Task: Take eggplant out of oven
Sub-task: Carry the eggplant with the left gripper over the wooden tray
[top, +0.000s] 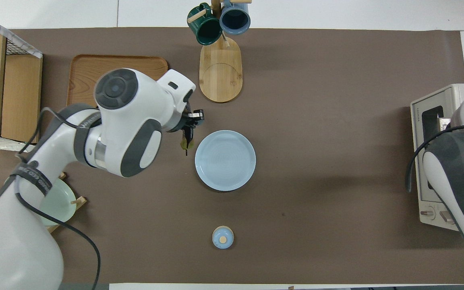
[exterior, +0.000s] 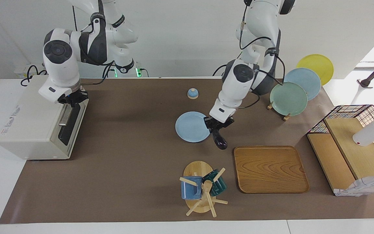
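A brown mat covers my bench [exterior: 125,169], with a white wall by my bases. My left pincer [exterior: 218,124] pinches the eggplant [exterior: 219,139] by its stem end over the mat, just beside the blue plate [exterior: 190,127]. The eggplant sticks out nearly level, its rounded end toward the wooden tray [exterior: 269,169]. My right pincer [exterior: 72,98], pressed together, waits at the oven's [exterior: 31,130] closed door.

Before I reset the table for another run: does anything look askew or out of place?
Only the eggplant: it hangs from the left gripper beside the blue plate, not lying on it. The right gripper sits at the oven door. Nothing looks spilled or damaged.
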Motion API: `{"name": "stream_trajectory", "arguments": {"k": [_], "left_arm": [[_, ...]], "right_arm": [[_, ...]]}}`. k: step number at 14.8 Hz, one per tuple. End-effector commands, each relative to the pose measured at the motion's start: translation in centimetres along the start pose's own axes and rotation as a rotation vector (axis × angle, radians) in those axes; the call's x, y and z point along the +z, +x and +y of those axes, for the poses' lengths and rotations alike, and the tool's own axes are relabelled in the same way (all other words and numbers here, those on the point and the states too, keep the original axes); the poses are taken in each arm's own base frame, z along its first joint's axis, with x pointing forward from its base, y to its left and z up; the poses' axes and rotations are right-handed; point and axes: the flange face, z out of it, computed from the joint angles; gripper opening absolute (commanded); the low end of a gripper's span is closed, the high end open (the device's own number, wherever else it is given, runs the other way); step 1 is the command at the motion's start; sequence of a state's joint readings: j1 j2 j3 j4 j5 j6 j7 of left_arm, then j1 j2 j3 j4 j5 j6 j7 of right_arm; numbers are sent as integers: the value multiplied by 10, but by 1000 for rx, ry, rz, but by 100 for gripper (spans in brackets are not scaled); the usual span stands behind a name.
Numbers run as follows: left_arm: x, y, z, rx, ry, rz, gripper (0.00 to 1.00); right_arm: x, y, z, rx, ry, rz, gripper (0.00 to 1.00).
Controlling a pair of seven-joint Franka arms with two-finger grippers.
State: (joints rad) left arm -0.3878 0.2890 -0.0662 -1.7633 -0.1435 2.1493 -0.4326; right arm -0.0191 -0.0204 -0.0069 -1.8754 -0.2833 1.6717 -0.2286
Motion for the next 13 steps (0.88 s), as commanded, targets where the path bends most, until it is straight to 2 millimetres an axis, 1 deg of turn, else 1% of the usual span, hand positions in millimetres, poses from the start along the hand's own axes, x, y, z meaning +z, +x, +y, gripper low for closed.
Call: {"name": "stream_trajectory", "arguments": {"k": [1,2,3,4,6,7,8,9,10,11,12,13], "left_arm": [[-1,33,-52,61,11,-9,0],[-5,44,-78,71,15,-7,0],[-7,54,-97,80,30,-8,0],[-3,66,-109,92,57,-14,0],[4,96,-136,66,80,-22,0],[12,108,-143,53,77,-27,0],[22,119,-155,37,75,-33,0],[27,129,-163,26,72,-26,0],[42,136,-166,27,73,-22,0],[42,139,-167,43,74,5,0],[43,141,-177,42,77,11,0],[44,143,-181,42,78,14,0]], "right_arm": [[-41,0,-3,7,137,69,25],[-49,-1,-2,16,175,93,65],[-54,-3,-2,23,204,111,100],[-60,-3,-4,28,225,129,100],[-64,-2,-2,55,239,138,100],[-65,-1,-3,63,239,137,100],[-67,-1,-3,73,239,138,100],[-66,-2,-3,75,240,134,100],[-66,-3,-4,72,241,124,100],[-67,-6,-1,77,246,121,100],[-70,-3,-5,74,241,124,100],[-73,-1,-7,77,239,129,100]]}}
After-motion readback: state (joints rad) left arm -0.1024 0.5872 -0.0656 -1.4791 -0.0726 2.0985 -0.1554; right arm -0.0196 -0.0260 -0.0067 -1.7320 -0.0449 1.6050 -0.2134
